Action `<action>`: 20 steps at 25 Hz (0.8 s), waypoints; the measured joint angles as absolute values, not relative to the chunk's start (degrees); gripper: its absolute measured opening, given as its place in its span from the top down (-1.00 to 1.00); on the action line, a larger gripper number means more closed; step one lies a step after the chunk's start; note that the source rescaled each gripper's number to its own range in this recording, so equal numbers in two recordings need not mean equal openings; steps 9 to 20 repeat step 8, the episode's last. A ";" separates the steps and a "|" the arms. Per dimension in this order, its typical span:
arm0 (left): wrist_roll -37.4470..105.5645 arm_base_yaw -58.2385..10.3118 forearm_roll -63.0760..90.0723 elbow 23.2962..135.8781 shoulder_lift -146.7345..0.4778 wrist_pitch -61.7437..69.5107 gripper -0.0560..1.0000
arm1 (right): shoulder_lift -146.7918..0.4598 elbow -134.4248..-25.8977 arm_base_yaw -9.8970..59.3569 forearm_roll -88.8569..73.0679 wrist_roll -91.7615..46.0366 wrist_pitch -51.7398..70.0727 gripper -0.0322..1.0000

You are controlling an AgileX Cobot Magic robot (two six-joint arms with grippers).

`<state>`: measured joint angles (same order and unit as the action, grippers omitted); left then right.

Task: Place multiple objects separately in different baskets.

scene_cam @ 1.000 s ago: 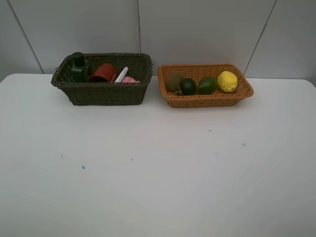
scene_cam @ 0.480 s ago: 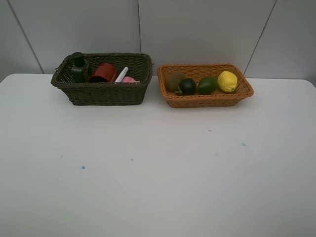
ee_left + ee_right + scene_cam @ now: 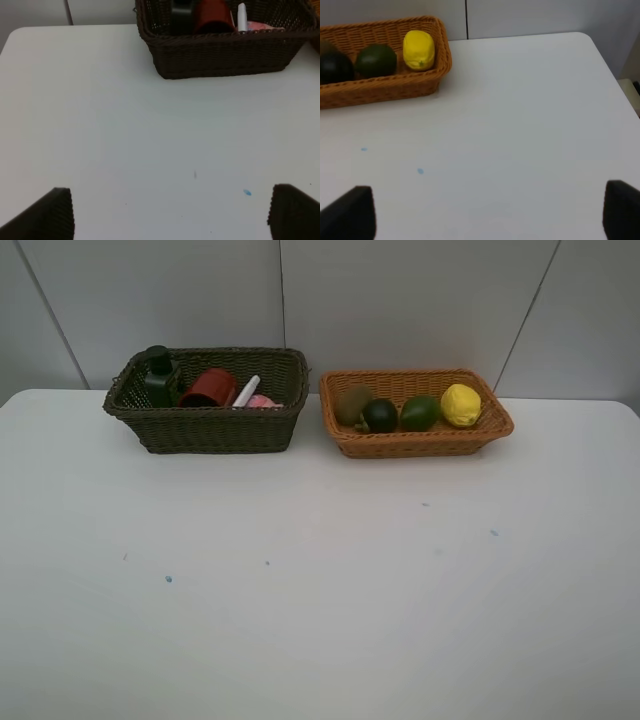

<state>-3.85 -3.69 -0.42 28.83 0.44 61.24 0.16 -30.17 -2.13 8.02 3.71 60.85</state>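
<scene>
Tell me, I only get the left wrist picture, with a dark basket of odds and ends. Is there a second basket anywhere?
Observer: Yes, an orange-tan basket stands right of the dark basket, apart from it.
Visitor: Anything in it?
Observer: Four fruits in a row: kiwi, dark round fruit, avocado, lemon.
Visitor: And the other gripper?
Observer: The right gripper hangs open over the table, holding nothing.

left claw (image 3: 170, 212): dark blunt fingertips | right claw (image 3: 490, 212): same

Lab-like test bench, bare white table (image 3: 320, 590); grey panelled wall (image 3: 400, 300)
</scene>
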 joint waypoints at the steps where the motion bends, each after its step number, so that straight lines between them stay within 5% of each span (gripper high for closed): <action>1: -3.85 -3.69 -0.42 28.83 0.44 61.24 -1.00 | 0.16 -30.17 -2.13 8.02 3.71 60.85 -0.99; 20: -3.78 -3.69 -0.42 28.77 0.44 61.24 -1.00 | 0.16 -30.17 -2.13 8.02 3.71 60.85 -0.99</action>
